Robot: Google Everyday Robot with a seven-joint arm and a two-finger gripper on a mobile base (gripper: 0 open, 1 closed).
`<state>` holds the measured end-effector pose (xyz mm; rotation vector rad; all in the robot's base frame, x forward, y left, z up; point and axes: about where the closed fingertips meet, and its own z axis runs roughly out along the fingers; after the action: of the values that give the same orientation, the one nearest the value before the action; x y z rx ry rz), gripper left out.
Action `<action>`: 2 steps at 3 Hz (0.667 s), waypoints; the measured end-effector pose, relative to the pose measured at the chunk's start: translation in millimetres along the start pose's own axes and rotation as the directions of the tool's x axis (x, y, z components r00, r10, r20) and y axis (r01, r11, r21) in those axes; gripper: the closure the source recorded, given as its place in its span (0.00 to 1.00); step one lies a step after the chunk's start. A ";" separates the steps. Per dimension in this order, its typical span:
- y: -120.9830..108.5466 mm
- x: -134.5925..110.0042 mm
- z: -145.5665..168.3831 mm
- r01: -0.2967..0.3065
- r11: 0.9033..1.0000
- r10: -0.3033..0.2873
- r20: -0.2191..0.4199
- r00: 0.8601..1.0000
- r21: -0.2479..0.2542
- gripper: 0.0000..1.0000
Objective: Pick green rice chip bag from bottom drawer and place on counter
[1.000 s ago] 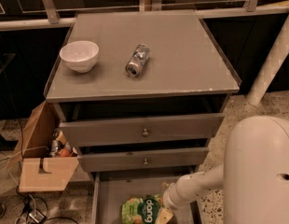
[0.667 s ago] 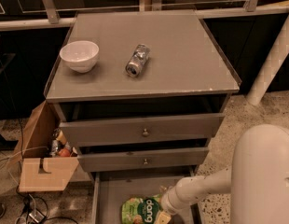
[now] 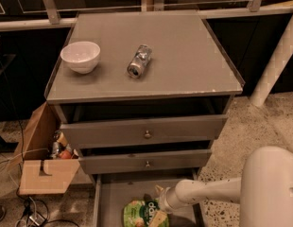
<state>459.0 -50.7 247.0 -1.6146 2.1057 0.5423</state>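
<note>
The green rice chip bag [image 3: 138, 213] lies flat on the floor of the open bottom drawer [image 3: 108, 207], at the frame's lower edge, with its dark "dang" logo showing. My gripper [image 3: 157, 205] reaches in from the right on a white arm and sits at the bag's right edge. Its two tan fingers [image 3: 159, 190] are spread, one behind the bag's edge and one in front of it. The bag rests on the drawer floor. The counter [image 3: 184, 56] is the grey top of the cabinet above.
On the counter stand a white bowl [image 3: 81, 56] at the left and a silver can [image 3: 139, 60] lying on its side in the middle. Two knobbed drawers [image 3: 146, 132] are slightly pulled out above the bottom drawer. A cardboard box [image 3: 45, 169] and cables lie on the floor at the left.
My gripper has moved a little to the left and closer to the bag. The white arm body at the lower right has sunk lower. The bag has not moved.
</note>
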 end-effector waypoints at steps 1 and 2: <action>-1.4 -0.1 1.1 0.001 1.000 -0.001 0.002 1.000 0.002 0.00; -0.2 2.5 15.9 0.000 1.000 0.000 0.003 1.000 -0.007 0.00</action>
<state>460.2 -44.0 232.4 -1.6166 2.1033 0.5525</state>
